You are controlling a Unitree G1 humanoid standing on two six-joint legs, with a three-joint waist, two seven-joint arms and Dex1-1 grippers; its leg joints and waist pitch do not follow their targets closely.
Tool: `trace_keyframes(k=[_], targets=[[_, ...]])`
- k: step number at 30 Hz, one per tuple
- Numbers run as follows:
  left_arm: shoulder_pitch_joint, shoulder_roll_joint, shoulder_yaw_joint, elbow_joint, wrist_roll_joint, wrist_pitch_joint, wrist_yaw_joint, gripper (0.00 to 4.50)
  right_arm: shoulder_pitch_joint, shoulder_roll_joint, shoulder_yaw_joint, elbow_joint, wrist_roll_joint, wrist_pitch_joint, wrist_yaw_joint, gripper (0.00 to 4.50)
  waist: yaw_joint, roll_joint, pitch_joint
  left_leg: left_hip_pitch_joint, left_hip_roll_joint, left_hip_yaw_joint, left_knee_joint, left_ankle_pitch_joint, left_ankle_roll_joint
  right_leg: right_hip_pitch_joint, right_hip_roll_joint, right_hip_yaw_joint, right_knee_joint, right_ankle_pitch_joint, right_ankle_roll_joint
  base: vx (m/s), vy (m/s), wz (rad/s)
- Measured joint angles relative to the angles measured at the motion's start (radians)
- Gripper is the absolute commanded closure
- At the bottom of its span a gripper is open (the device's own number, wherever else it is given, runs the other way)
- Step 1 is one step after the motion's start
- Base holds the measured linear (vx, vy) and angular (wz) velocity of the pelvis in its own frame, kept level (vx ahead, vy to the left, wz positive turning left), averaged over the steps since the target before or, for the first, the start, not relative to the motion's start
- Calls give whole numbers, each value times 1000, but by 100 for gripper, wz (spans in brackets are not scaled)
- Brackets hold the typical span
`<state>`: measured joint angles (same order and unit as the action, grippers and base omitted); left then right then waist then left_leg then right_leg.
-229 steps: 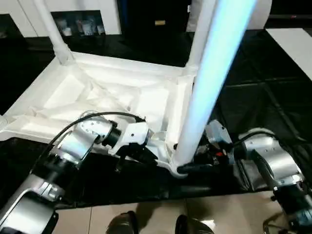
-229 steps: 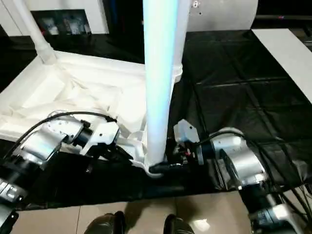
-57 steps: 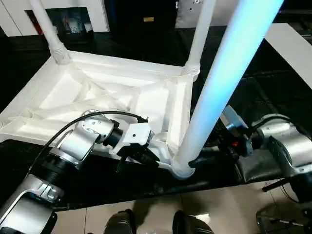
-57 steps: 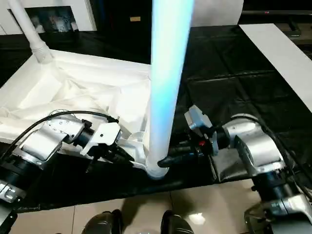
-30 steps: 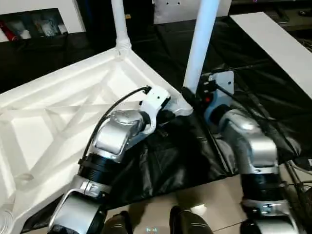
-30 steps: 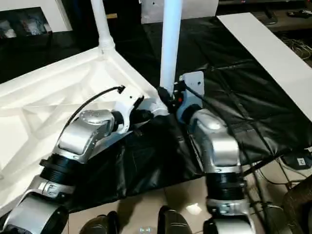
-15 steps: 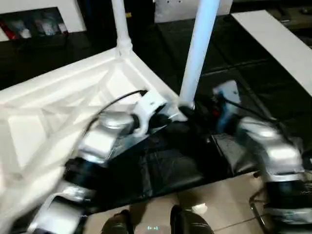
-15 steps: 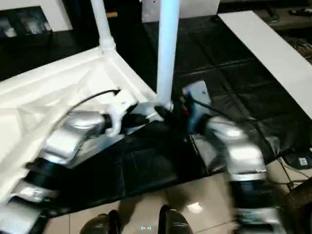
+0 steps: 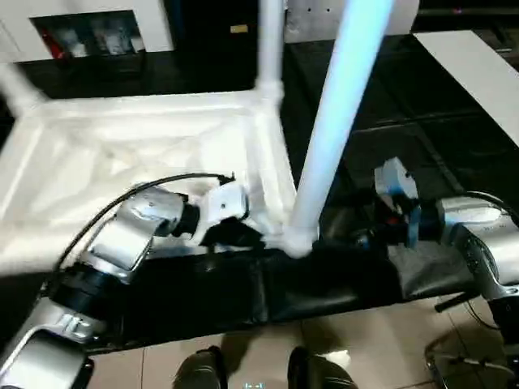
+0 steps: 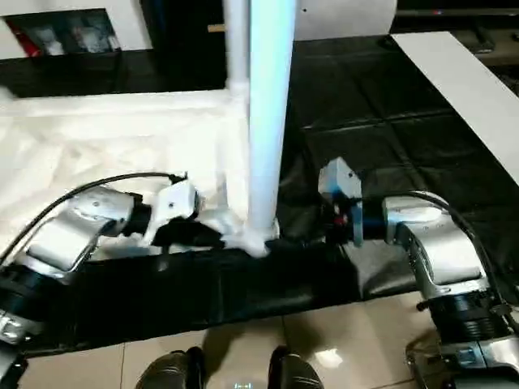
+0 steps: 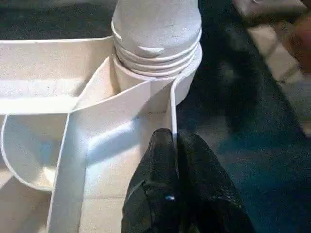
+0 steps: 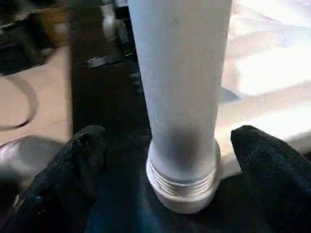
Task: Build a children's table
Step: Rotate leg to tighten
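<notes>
A: Upside down on the black table cover [image 9: 454, 121], the children's table [image 9: 122, 154]: big, light, stiff plastic, slippery-looking. Best taken by a thin rib.

B: Near leg [image 10: 263, 121] upright in its corner socket [image 11: 160, 77]. Left pincer [image 11: 172, 194] clamped shut on the rim wall beside it.

A: Right pincer [image 12: 160, 160] spread wide either side of the leg's base, touching nothing.

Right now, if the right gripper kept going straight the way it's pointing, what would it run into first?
Most likely the near corner leg of the children's table. It stands between the right gripper's spread fingers, just above its threaded base, though the remaining gap is hard to judge.
</notes>
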<state>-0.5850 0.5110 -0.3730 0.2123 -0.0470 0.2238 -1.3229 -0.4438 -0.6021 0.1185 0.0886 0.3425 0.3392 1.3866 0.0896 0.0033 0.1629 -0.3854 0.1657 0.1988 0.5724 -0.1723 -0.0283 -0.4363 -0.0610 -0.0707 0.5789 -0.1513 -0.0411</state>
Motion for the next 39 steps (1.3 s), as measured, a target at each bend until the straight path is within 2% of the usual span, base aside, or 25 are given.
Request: trace_keyframes(k=[4, 7, 8, 12, 13, 17, 19, 27, 32, 34, 36, 39], targets=[[-9, 17, -27, 2, 0, -43, -57, 450, -27, 0, 29, 15, 2, -8, 61, 66, 0, -2, 1, 0, 0, 0, 1, 0, 0, 0, 0, 0, 1, 0, 0, 0, 0, 0], [-16, 22, -40, 5, 0, -63, -85, 450, -41, 2, 49, 35, 3, -28, 87, 79, 1, -3, 1, 0, 0, 0, 2, 0, 0, 0, 0, 0, 1, 0, 0, 0, 0, 0], [-17, 22, -42, 6, 0, -68, -91, 450, -41, 3, 52, 38, 3, -32, 93, 102, 1, -3, 1, -1, 0, 0, 2, 0, 0, 0, 0, 0, 1, 0, 0, 0, 0, 0], [-23, 20, -49, 12, 1, -80, -102, 450, -43, 9, 64, 52, 3, -41, 109, 127, 0, -4, 1, -1, 1, 0, 2, 0, 0, 0, 0, 0, 1, 0, 0, 0, 0, 0], [-25, 20, -50, 16, 1, -83, -104, 450, -43, 12, 68, 53, 4, -41, 116, 154, 0, -4, 1, -1, 1, 0, 2, 0, 0, 0, 0, 0, 1, 0, 0, 0, 0, 0], [-34, 20, -56, 27, 1, -92, -111, 450, -43, 12, 74, 53, 9, -41, 129, 167, 0, -4, 1, -1, 1, 0, 3, 0, 0, 0, 0, 0, 1, 0, 0, 0, 0, 0], [-35, 20, -56, 29, 1, -95, -113, 450, -43, 12, 76, 53, 11, -40, 133, 204, 0, -4, 1, -1, 1, 0, 3, 0, 0, 0, 0, 0, 1, 0, 0, 0, 0, 0], [-35, 20, -58, 29, -2, -96, -135, 450, -43, 11, 84, 49, 23, -10, 138, 250, 1, -4, 1, -1, 1, 0, 3, 0, 0, 0, 0, 0, 1, 1, -1, 0, 0, 0], [-33, 6, -31, 12, -29, 39, -106, 450, -19, 38, 48, 1, 53, 100, 48, 257, -2, -3, 1, 0, 1, 0, 4, 0, 0, -1, 0, 0, 3, 1, -2, 0, 0, 0], [-34, -12, 4, 11, -16, 120, -32, 450, -19, 74, 16, 0, 42, 138, -58, 257, -7, -3, 1, 1, 2, 0, 5, 1, -1, 0, 1, 0, 5, 2, -3, 0, 0, 0], [-40, -40, 34, 12, 4, 190, 49, 450, -20, 124, -15, 0, 15, 162, -173, 257, -23, -4, 1, 2, 2, 0, 6, 1, -3, -1, 1, 0, 5, 1, 0, 0, 0, 0], [-55, -104, 65, 19, 24, 284, 177, 450, -34, 192, -63, 1, -27, 203, -355, 257, -58, -4, 2, 1, 2, 0, 8, 1, -4, -1, 1, 1, 4, 1, 0, 0, 0, 0]])
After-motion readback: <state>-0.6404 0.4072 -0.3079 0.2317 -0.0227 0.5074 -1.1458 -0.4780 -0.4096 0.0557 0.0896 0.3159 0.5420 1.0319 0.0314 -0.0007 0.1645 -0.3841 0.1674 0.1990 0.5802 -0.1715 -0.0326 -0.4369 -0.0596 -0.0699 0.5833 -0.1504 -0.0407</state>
